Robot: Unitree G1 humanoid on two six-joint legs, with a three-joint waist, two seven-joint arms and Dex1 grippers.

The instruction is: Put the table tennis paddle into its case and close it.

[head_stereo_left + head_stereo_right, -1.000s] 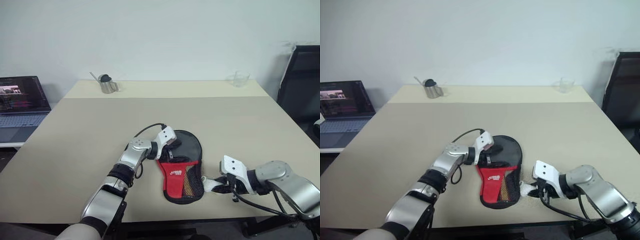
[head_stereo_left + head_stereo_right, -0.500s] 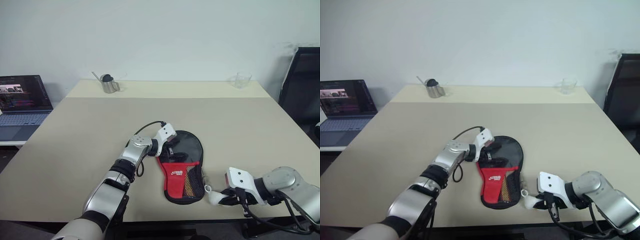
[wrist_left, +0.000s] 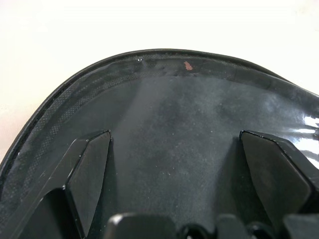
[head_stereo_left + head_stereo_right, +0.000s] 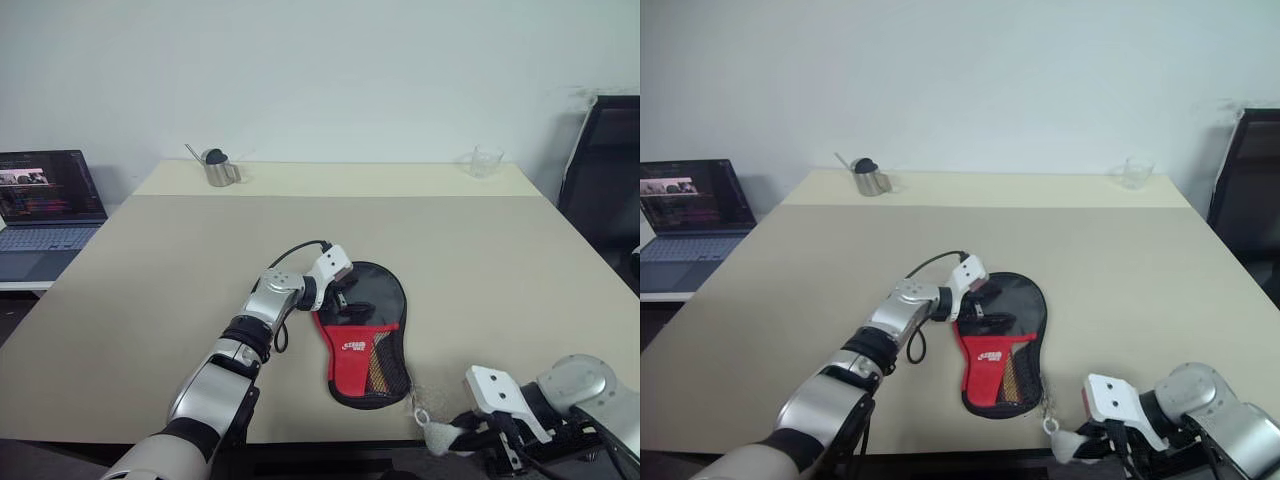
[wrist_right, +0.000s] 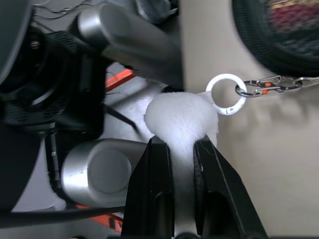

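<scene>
On the table [image 4: 150,300], largest first:
Case [image 4: 365,330]: flat near the front edge, round end toward 12 o'clock, red panel toward 6.
Paddle [image 4: 378,368]: inside the case; striped handle shows through the mesh (blade hidden under the black fabric).
Left gripper [image 3: 174,164]: at the case's 10 o'clock, fingers [image 3: 89,174] spread wide, resting on the black top, gripping nothing.
Right gripper [image 5: 174,149]: off the table edge at the case's 5 o'clock, pinching the charm.
Charm [image 5: 177,117]: white fluffy ball, joined by ring [image 5: 225,93] and clip to the case.
Progress: paddle appears stowed; whether the zip is fully drawn I cannot tell, so closing is likely the remaining step.
</scene>
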